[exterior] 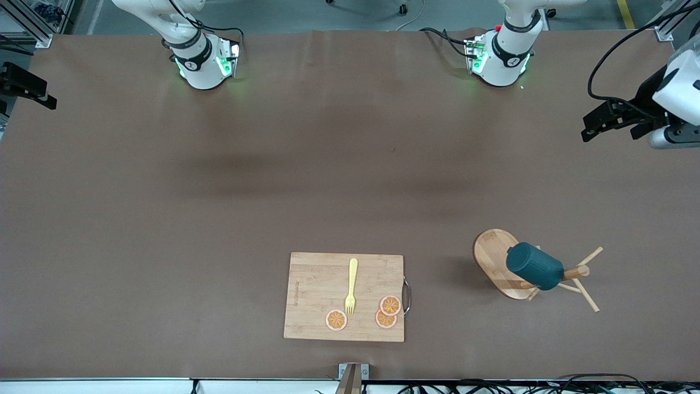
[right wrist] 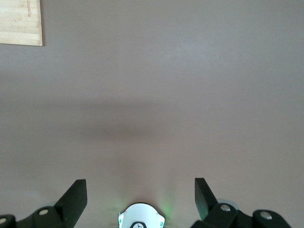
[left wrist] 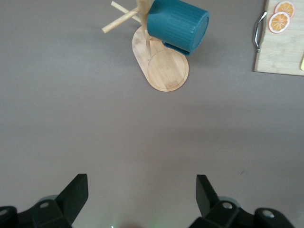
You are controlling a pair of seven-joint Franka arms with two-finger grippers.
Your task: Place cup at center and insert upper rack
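**Cup hung on the mug tree, both grippers high and empty**

Front view: The small dark teal ribbed cup (exterior: 535, 266) is seen hung on the light wooden mug tree with an oval bamboo base (exterior: 495, 257), toward the left arm's end of the table and at about the same nearness to the front camera as the rectangular wooden cutting board (exterior: 317, 298). The tree's central post is largely covered by the cup; only its tip and a few thin slanted pegs are shown past the cup's mouth end. The cup's inside and handle are not visible here. On the board a yellow fork (exterior: 351, 287) and three orange slices (exterior: 389, 305) are laid. The left gripper (exterior: 612, 121) is cut off by the frame's edge, high over the brown table (exterior: 219, 219) at the left arm's end. The right gripper is only partly caught at the other edge and can hardly be made out.

Left wrist view: The left gripper's two dark fingers (left wrist: 73, 194) are spread wide with nothing between them. The cup and the tree are seen from above, the cup's ribbed wall and flat bottom shown; its handle is partly hidden under its body. The board is cut off at the edge, but its metal handle (left wrist: 259, 31) and two slices are in view.

Right wrist view: The right gripper (right wrist: 140, 197) is held wide apart and empty over bare table; only a corner of the board is seen.
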